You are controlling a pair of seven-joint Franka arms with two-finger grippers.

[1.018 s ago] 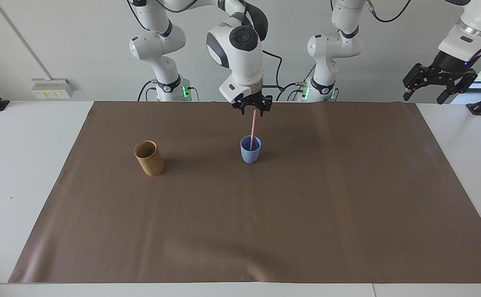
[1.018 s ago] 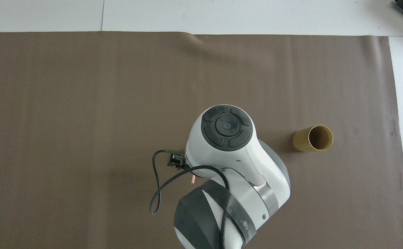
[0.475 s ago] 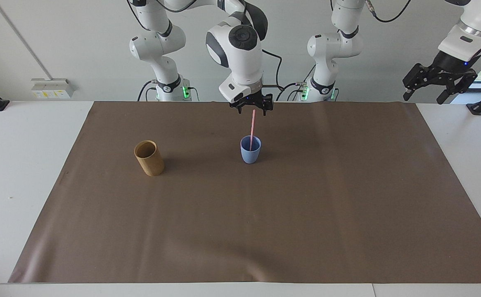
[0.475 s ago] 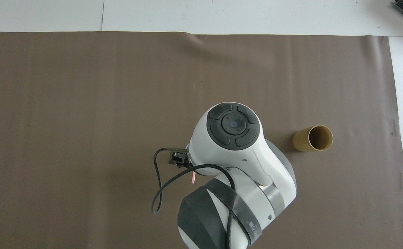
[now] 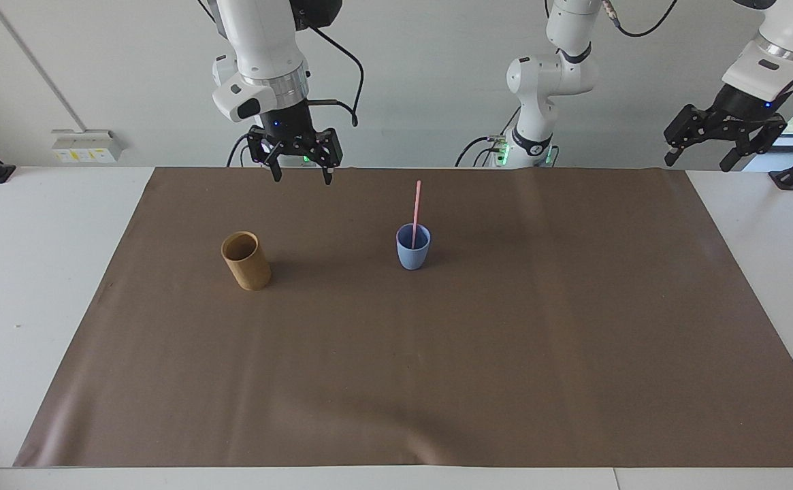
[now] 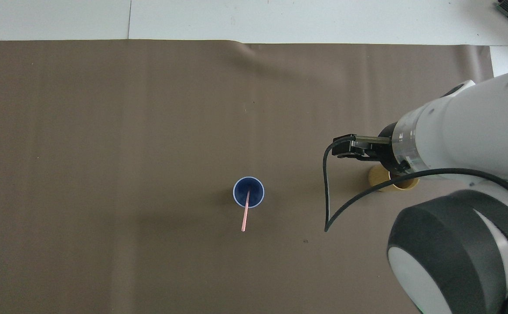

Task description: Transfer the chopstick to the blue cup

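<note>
White walls, white desk (image 5: 62, 286), and a big brown mat (image 5: 437, 374) covering most of it. So the chopstick (image 5: 416, 212) is standing in the blue cup (image 5: 413, 255) mid-mat, long axis nearly upright, top leaning a bit toward the robots. Right pincer (image 5: 299, 178) hangs released and empty high over the middle of the mat, closer to the tan cup (image 5: 246, 260), with the stick off toward the left arm's end from it. Left pincer (image 5: 699, 160) waits way out past the mat, released too. Right arm's the nearer one, but honestly the transfer looks done.
</note>
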